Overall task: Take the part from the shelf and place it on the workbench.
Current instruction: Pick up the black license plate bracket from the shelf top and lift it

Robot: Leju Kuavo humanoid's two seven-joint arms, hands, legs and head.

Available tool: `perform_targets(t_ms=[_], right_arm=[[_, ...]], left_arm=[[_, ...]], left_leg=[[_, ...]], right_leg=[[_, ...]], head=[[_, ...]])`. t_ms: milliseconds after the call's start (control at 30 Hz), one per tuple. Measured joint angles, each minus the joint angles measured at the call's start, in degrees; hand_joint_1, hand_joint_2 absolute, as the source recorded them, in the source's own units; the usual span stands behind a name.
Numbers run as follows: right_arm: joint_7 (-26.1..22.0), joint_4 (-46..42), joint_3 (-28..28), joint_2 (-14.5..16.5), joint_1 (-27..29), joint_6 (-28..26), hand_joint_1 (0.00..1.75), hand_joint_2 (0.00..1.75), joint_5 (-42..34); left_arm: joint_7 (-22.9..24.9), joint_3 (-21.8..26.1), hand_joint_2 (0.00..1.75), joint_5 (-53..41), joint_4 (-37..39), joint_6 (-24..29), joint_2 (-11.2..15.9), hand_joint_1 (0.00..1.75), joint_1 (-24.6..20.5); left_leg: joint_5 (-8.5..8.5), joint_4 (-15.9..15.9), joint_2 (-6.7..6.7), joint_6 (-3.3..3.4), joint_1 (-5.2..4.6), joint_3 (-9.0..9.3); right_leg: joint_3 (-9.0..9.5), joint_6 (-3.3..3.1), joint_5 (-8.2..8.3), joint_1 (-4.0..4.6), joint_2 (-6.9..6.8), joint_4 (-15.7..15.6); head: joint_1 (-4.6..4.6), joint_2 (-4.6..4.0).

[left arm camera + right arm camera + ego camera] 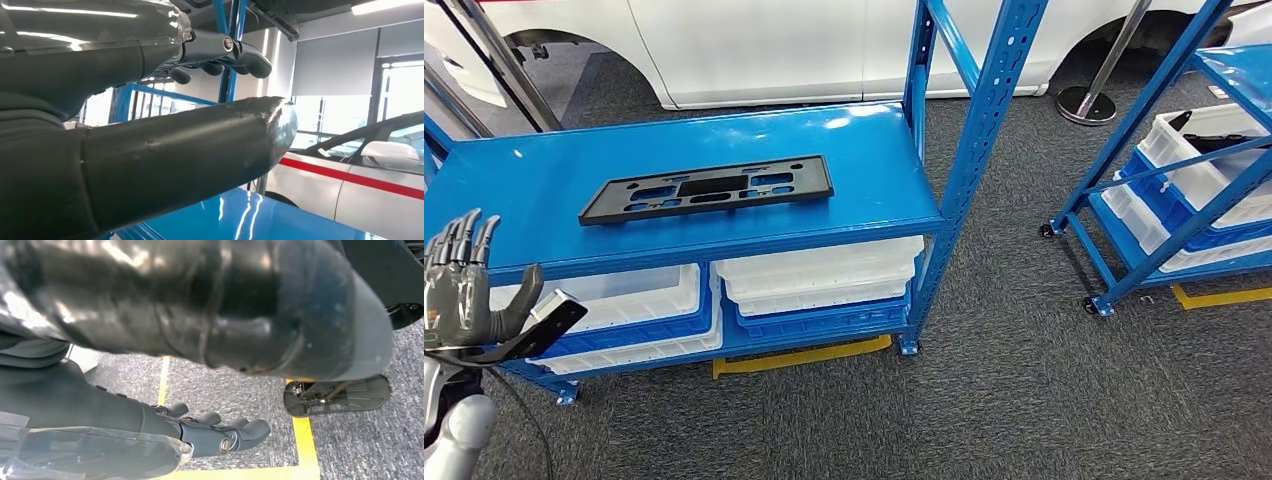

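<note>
Glossy blue painted metal shelf (864, 135); matt black plastic part (707, 188); translucent white plastic bins (824, 270); rough grey carpet (1024, 380).

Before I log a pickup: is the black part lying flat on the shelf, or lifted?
Lying flat, untouched, on the blue shelf top. The black part rests there; the left hand is off to the side, empty.

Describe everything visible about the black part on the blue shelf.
The black part is a long, flat rectangular plate, matte like plastic, with several cut-out slots and small holes. It lies flat on the glossy top of the blue shelf, slightly angled to the front edge. Nothing touches it; the left hand is raised well short of it.
</note>
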Motion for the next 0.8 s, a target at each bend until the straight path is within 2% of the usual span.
perform_targets(t_ms=[200,400,500,567,633,667,700,733,800], right_arm=[[0.0,0.0,0.0,0.0,0.0,-0.2,0.00,0.00,0.0],[-0.2,0.1,0.0,0.1,0.0,-0.5,0.00,0.00,0.1],[-0.2,0.2,0.0,0.1,0.0,-0.6,0.00,0.00,0.1],[-0.2,0.2,0.0,0.1,-0.1,-0.6,0.00,0.00,0.2],[-0.2,0.2,0.0,0.1,-0.1,-0.6,0.00,0.00,0.3],[-0.2,0.2,0.0,0.1,-0.1,-0.6,0.00,0.00,0.3],[-0.2,0.2,0.0,0.1,0.0,-0.6,0.00,0.00,0.3],[-0.2,0.2,0.0,0.1,0.0,-0.6,0.00,0.00,0.3],[-0.3,0.2,0.0,0.0,0.0,-0.6,0.00,0.00,0.4]], left_arm=[[0.0,0.0,0.00,0.0,0.2,0.1,0.0,0.00,0.2],[-0.2,0.1,0.00,0.8,0.5,0.7,0.0,0.00,0.8],[-0.4,0.3,0.00,1.1,0.6,1.1,0.0,0.00,1.0],[-0.5,0.4,0.00,1.1,0.6,1.3,0.0,0.00,1.1],[-0.7,0.4,0.00,1.1,0.7,1.4,0.0,0.00,1.4],[-0.8,0.4,0.00,1.1,0.7,1.4,0.0,0.00,1.6],[-0.9,0.4,0.00,1.1,0.8,1.4,-0.1,0.00,1.7],[-1.0,0.4,0.00,1.1,0.9,1.4,-0.1,0.00,1.8],[-1.0,0.4,0.00,1.1,1.0,1.4,-0.2,0.00,2.0]], left_leg=[[0.00,0.0,0.00,0.00,0.00,0.00],[-0.10,0.5,-0.06,0.24,-0.11,-0.28],[0.38,-0.4,0.11,0.89,0.29,-0.06],[0.88,-1.3,0.42,1.45,0.69,0.22],[0.95,-1.4,0.69,1.60,0.65,0.21],[0.89,-1.4,0.78,1.57,0.65,0.21],[0.78,-1.3,0.84,1.49,0.67,0.28],[0.61,-1.3,0.85,1.34,0.72,0.43],[0.05,-1.0,0.84,0.80,0.87,0.87]], right_leg=[[0.01,0.00,0.00,-0.01,0.00,0.0],[-0.08,0.28,0.18,-0.43,0.00,-0.2],[-0.13,0.70,0.02,-0.27,-0.18,-0.1],[-1.96,0.90,-2.13,-0.16,-0.82,3.5],[-6.06,1.05,-5.35,-0.31,-1.32,11.1],[-7.96,1.16,-6.11,-0.44,-1.39,14.2],[-9.07,1.25,-5.71,-0.56,-1.45,15.7],[-9.12,1.30,-4.20,-0.69,-1.54,14.9],[-6.48,1.26,0.41,-0.90,-1.87,8.1]], head=[[0.00,0.00],[-0.01,0.00],[0.01,-0.01],[0.02,-0.01],[0.02,0.00],[0.02,0.00],[0.02,0.00],[0.02,0.00],[0.02,0.00]])
